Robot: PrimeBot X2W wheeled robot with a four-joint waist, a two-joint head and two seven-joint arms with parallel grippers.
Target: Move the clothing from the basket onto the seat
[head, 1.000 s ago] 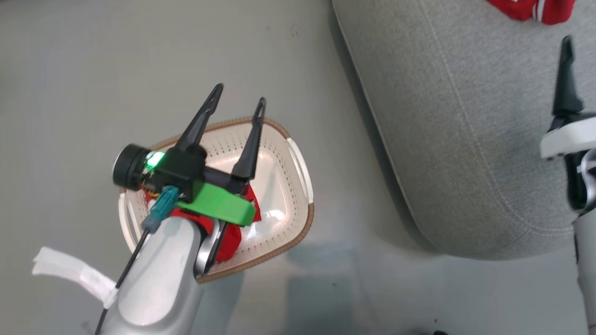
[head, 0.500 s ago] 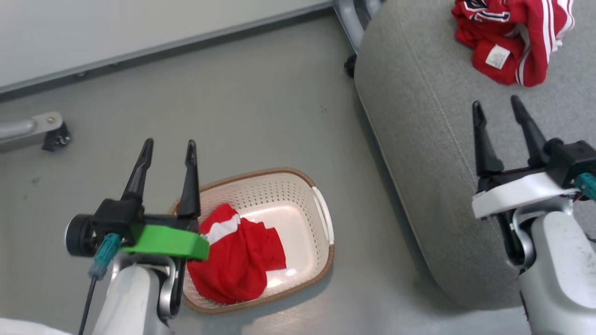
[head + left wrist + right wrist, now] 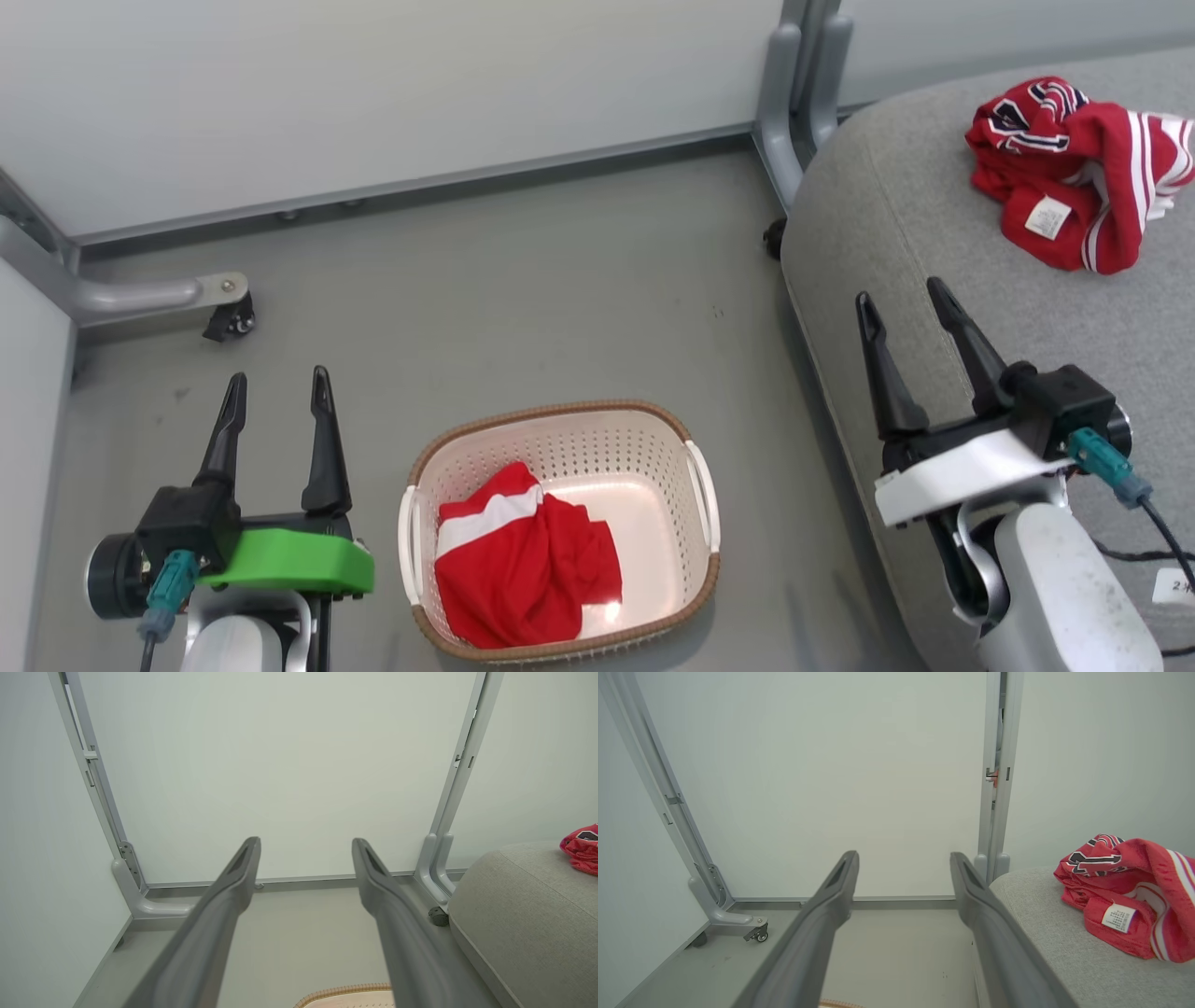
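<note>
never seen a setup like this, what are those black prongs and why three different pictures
It is a two-armed robot. The black prongs belong to its grippers: the left gripper and the right gripper, both open and holding nothing. The picture showing both arms comes from a camera on the robot's head, looking down. The other two come from cameras on the wrists, looking along the prongs toward a pale wall. On the grey floor stands a white basket with one red garment inside. A second red garment, with lettering and a label, lies on the grey seat.

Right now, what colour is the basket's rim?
Brown, woven-look basket rim; clearest in the head view.
</note>
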